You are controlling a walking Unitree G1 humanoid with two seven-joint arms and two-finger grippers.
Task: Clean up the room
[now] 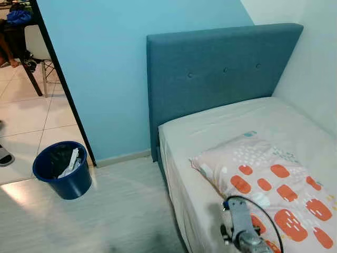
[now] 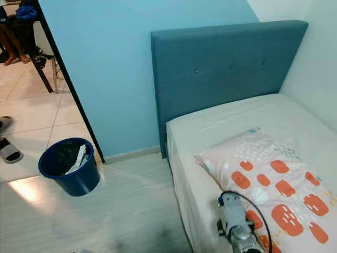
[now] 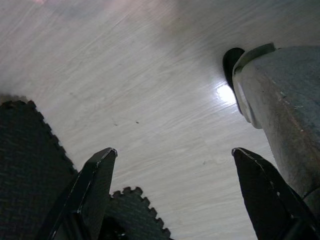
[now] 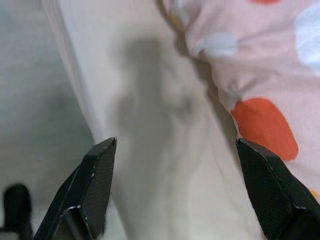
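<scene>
A pink pillow (image 1: 274, 190) with orange and white blotches lies on the white-sheeted bed (image 1: 226, 126). My right arm (image 1: 243, 226) reaches over the bed's near edge beside the pillow. In the right wrist view my right gripper (image 4: 175, 190) is open above the sheet, the pillow's (image 4: 250, 75) edge just beyond its fingers. My left gripper (image 3: 175, 195) hangs open over pale wood-look floor, close to a black foam mat (image 3: 30, 165). A blue bin (image 1: 63, 169) with paper scraps in it stands on the floor by the doorway.
A blue upholstered headboard (image 1: 221, 74) stands against the light blue wall. A black door frame (image 1: 63, 79) opens at the left onto a tiled room with a chair (image 1: 37, 47) and a sandal (image 2: 9, 150). Bare floor lies between bin and bed.
</scene>
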